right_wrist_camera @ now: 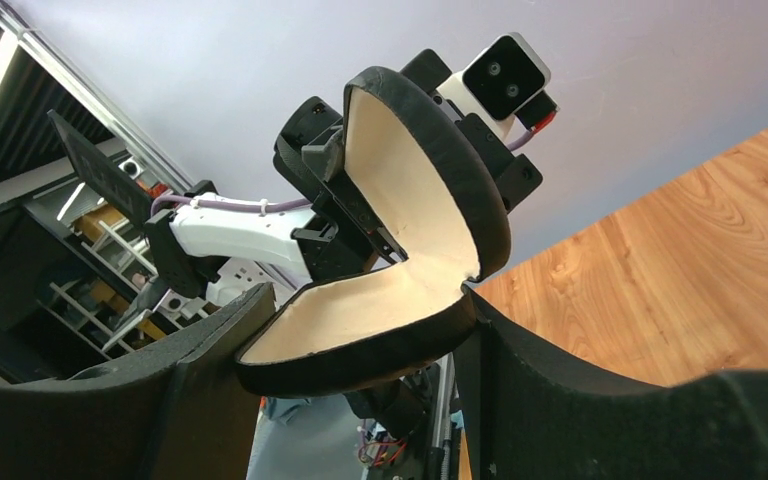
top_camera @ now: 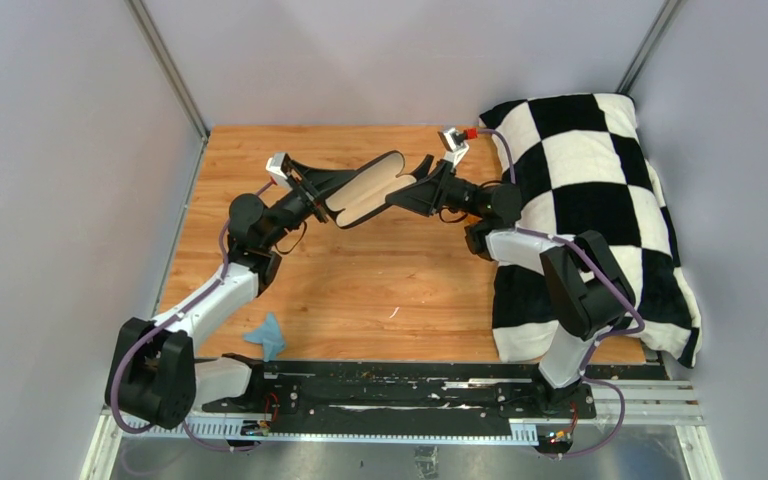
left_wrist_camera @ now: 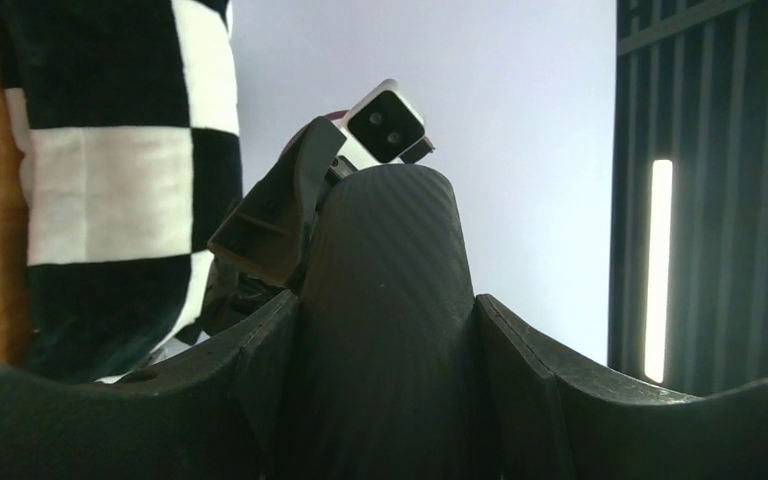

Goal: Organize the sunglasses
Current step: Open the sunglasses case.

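Holding a black case (top_camera: 365, 190) in the air above the wooden table (top_camera: 380, 290), swung wide open at the hinge, with the cream lining showing. Reaching in from the left with one arm and from the right with the other. Closed with the left hand (left_wrist_camera: 385, 297) on one shell of the case, fingers (left_wrist_camera: 260, 375) pressed to either side of the dark, woven-looking outside. Closed with the right hand (right_wrist_camera: 368, 293) on the other shell, fingers (right_wrist_camera: 520, 380) snug against the black rim, lining turned up toward that wrist camera. Seen from the right wrist: the first shell standing up at an angle from the second, with the left hand behind it. Cannot find the sunglasses in any of the three views; cannot tell their whereabouts. Seen on the table near the left arm's base, by the near edge: a crumpled light-blue cloth (top_camera: 268, 337), well apart from the case. Along the right side, a black-and-white checked cushion (top_camera: 600, 200) under the right arm.
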